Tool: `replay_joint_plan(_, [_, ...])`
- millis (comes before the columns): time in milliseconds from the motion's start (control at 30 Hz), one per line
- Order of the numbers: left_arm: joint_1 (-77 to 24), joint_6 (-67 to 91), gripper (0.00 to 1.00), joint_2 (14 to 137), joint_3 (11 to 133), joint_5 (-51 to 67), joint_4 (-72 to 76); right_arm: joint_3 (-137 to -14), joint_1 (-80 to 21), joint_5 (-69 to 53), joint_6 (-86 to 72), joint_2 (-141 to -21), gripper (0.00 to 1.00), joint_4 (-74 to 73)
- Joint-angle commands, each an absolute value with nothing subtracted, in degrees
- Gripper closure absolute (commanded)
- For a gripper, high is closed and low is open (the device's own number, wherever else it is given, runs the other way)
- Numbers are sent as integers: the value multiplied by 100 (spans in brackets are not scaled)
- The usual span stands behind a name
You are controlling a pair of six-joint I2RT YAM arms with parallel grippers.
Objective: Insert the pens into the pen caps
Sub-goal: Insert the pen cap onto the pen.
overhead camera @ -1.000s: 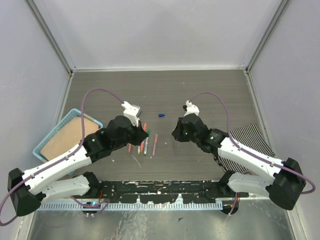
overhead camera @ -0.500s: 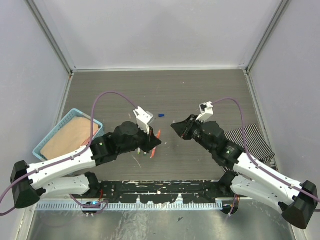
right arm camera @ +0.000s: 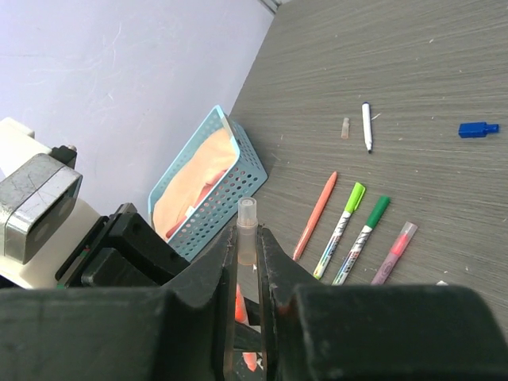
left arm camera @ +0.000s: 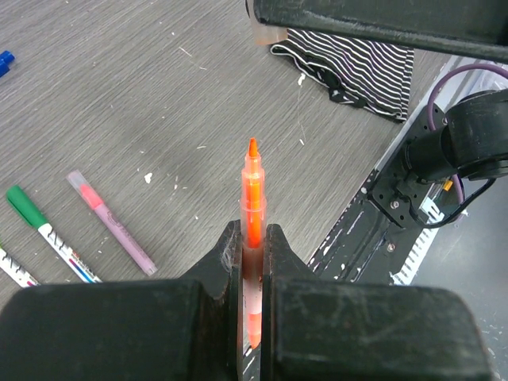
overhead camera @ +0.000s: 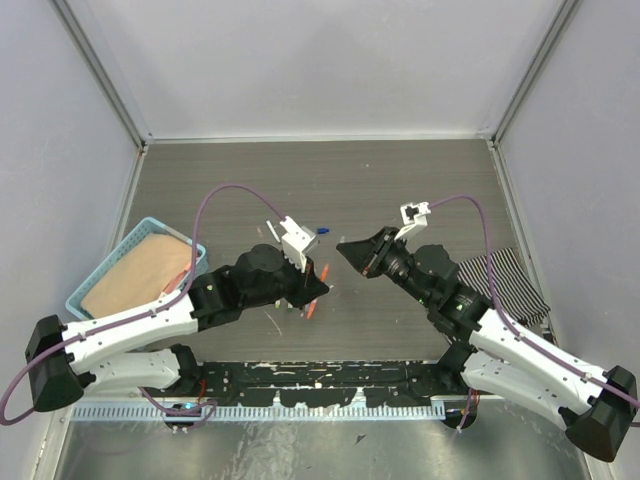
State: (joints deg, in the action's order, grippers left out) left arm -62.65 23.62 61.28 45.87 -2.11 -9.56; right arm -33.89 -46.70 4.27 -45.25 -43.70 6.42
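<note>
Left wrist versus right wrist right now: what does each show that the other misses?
Only the left wrist: the black-and-white striped cloth, and the left gripper shut on the orange marker pen, bare tip outward. Only the right wrist: the light-blue plastic basket, the right gripper shut on the clear plastic pen cap, a loose orange pen. Both: the green-capped white pen, the pink pen and the small blue cap.

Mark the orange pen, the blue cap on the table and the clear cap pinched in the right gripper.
orange pen [left arm camera: 252, 186]: left wrist view, on the barrel below the tip.
blue cap [right arm camera: 475, 129]: right wrist view, on its body.
clear cap [right arm camera: 247, 226]: right wrist view, on its exposed upper end.
</note>
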Motion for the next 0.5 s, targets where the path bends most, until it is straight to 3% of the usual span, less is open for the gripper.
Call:
replay_joint_plan(0, [-6304,2268,100,6143,4767,-160,-721,-3391,-4667,115,-4506,-4325,99,1189])
replay_joint_plan(467, [-6311,2241,100,6142,4803,-211,-729,-3459,-4671,-201,-4387,-4610,99,1164])
